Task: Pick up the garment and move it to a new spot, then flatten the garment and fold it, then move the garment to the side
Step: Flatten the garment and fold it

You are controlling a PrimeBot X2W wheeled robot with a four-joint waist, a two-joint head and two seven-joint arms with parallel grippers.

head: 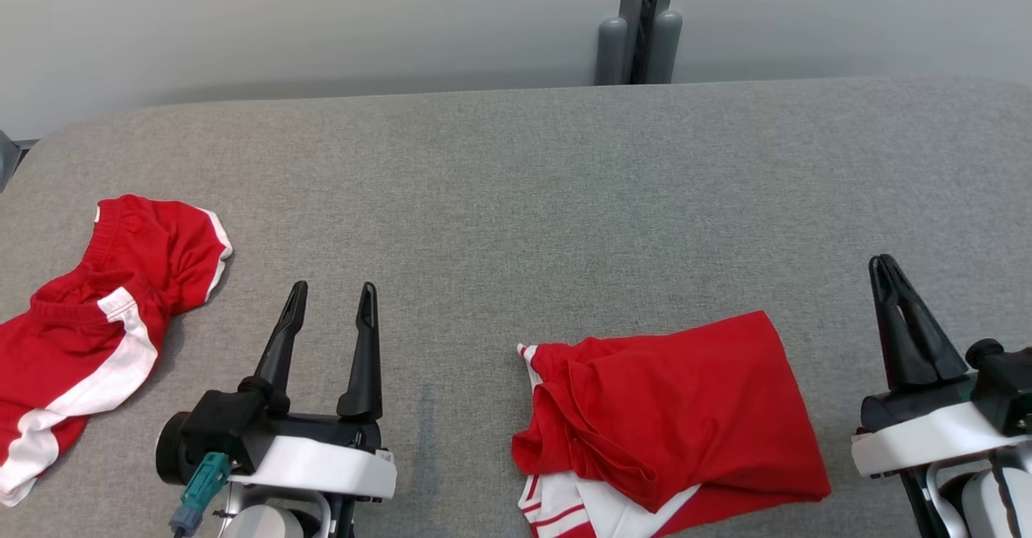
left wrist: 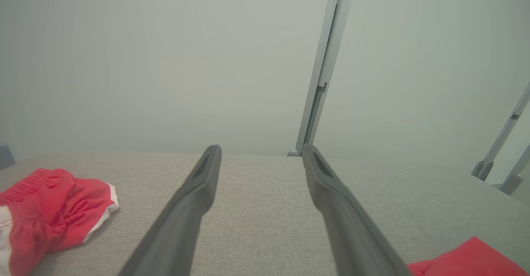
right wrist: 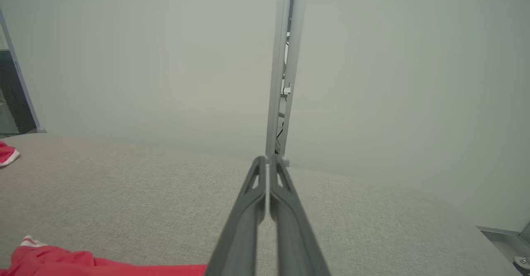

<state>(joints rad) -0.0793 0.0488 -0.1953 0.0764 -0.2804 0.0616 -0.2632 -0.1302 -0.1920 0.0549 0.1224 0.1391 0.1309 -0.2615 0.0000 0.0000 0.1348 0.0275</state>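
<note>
Fingers of the left gripper (head: pixel 334 296) stand spread and those of the right gripper (head: pixel 884 265) pressed together, flanking the roughly folded red garment (head: pixel 685 409) at lower centre, so I judge the move aside is next, needing a pinch through all its layers.

folded red garment (head: pixel 677 409) | white trim | front, right of centre | crumpled red garment (head: pixel 89 336) | far left

Seemingly a lab booth: grey fabric-covered table (head: pixel 516 167), plain pale panels (head: pixel 322 22), metal post (head: pixel 635 6).
</note>
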